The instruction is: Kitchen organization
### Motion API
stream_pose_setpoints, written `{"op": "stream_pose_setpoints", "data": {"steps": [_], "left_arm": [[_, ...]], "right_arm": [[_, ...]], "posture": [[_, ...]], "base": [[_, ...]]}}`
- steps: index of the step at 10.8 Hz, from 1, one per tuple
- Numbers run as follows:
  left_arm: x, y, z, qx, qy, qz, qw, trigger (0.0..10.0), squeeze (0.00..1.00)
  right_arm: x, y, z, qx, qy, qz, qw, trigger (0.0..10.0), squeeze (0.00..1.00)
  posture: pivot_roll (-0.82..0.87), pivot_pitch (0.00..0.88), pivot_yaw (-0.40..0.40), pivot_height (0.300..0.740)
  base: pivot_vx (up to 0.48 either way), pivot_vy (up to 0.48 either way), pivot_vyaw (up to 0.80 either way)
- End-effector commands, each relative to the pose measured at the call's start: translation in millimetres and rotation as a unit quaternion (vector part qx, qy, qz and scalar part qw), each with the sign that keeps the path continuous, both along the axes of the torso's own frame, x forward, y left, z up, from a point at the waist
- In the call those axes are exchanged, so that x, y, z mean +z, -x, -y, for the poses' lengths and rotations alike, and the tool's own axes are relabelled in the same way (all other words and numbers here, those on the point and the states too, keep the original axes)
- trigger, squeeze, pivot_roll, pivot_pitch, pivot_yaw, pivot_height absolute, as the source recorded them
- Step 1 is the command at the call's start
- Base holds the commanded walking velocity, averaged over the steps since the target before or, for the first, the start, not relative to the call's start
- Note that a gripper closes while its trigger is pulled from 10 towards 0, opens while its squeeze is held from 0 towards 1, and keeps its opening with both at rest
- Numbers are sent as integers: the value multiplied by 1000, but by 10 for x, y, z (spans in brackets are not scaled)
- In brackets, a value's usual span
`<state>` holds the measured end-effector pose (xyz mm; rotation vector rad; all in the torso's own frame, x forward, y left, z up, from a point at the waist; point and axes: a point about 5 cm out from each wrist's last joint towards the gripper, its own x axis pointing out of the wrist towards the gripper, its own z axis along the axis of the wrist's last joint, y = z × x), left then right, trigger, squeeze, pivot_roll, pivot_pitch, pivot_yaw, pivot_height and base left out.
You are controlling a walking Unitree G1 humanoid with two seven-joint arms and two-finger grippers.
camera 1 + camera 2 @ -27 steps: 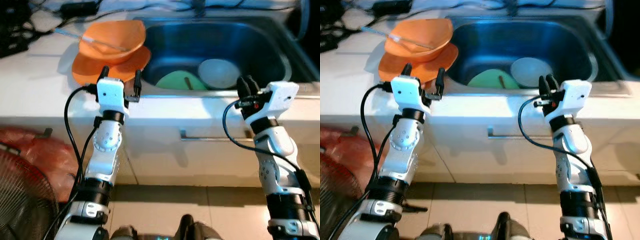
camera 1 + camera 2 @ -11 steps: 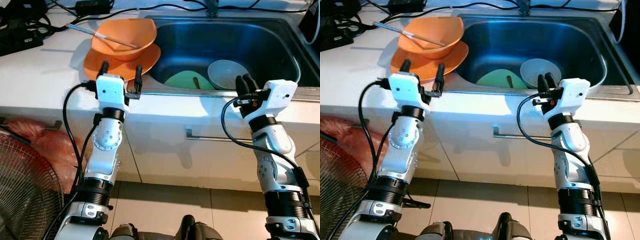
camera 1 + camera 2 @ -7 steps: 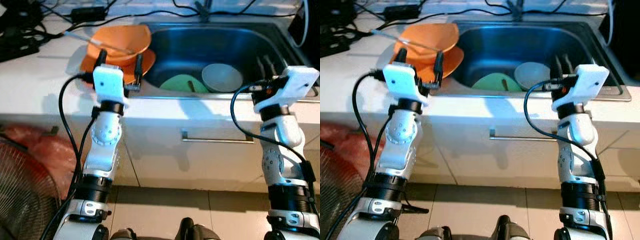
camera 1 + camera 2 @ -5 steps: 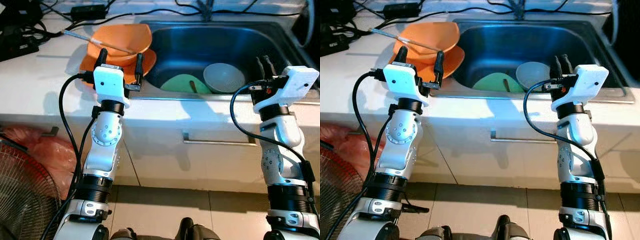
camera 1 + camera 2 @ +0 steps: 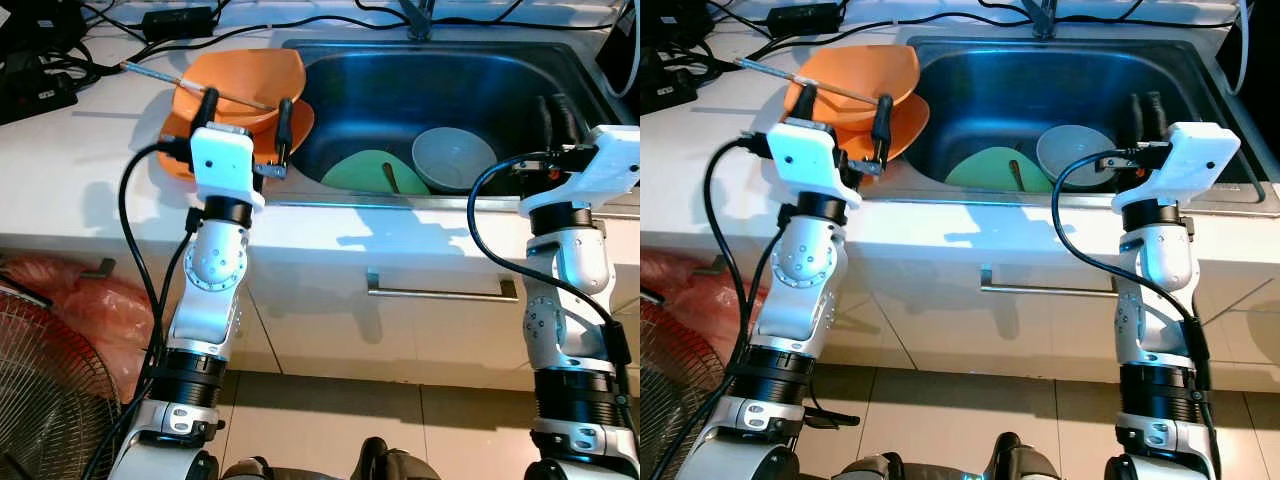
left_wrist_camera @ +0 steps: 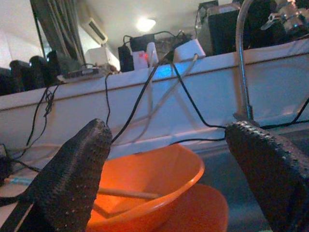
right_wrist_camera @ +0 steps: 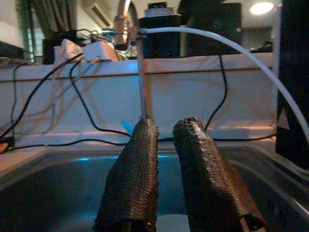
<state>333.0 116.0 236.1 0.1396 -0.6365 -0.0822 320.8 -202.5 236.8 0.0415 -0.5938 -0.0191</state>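
An orange bowl (image 5: 245, 75) rests on an orange plate (image 5: 298, 120) on the white counter, just left of the steel sink (image 5: 400, 70). A thin stick (image 5: 165, 76) lies across the bowl. My left gripper (image 5: 246, 100) is open, with its fingers spread just before the bowl's (image 6: 149, 186) near rim and nothing between them. Inside the sink lie a green plate (image 5: 365, 170) with a brown utensil (image 5: 390, 178) on it and a white bowl (image 5: 455, 158). My right gripper (image 5: 556, 103) is slightly open and empty, held over the sink's front right corner, beside the white bowl.
Black cables and power adapters (image 5: 180, 17) clutter the back of the counter, and a faucet (image 5: 415, 15) rises behind the sink. A cabinet handle (image 5: 440, 290) runs below the counter's front edge. A red bag (image 5: 80, 305) and a fan (image 5: 45, 400) stand on the floor at left.
Both arms have risen and reached forward. The right gripper went from the counter's front edge to over the sink; the left one came up to the orange bowl. The camera shifted too.
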Motion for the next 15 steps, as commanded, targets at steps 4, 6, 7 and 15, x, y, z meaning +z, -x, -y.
{"op": "stream_pose_setpoints", "data": {"steps": [4, 6, 7, 15], "left_arm": [[-7, 42, 39, -3, -9, 4, 1000, 10000, 0], [10, 44, 39, -3, -9, 7, 1000, 10000, 0], [16, 43, 43, -3, -8, 8, 1000, 10000, 0], [46, 46, 19, 2, -9, 16, 1000, 10000, 0]], "right_arm": [[77, 49, -13, -16, 2, 29, 999, 10000, 0], [86, 47, -1, -20, -1, 32, 999, 10000, 0], [86, 45, 0, -21, -1, 32, 999, 10000, 0], [76, 19, -6, -21, -1, 28, 999, 10000, 0]], "posture": [[-5, 171, 17, 740], [-7, 169, 18, 740], [-6, 169, 18, 740], [2, 179, 11, 740]], "base": [[271, 0, 0], [285, 0, 0], [285, 0, 0], [326, 0, 0]]}}
